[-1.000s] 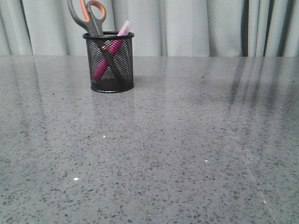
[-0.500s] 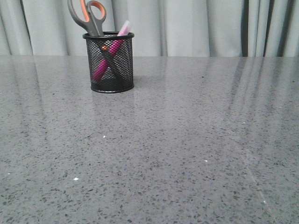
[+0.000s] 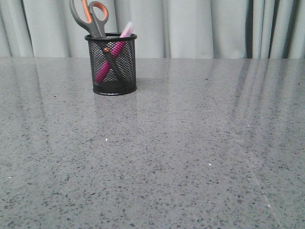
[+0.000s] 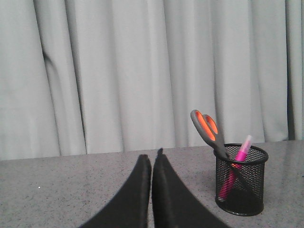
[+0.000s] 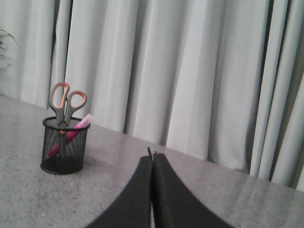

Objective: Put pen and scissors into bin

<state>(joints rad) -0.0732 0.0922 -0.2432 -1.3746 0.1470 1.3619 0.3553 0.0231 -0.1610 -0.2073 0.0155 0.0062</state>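
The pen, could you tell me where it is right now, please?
In the front view, the pen stands tilted inside the bin at the table's far left, crossing the scissors there.

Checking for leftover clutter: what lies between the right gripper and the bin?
Only bare grey table: in the right wrist view nothing stands between the shut right gripper and the bin, which holds the scissors and pen.
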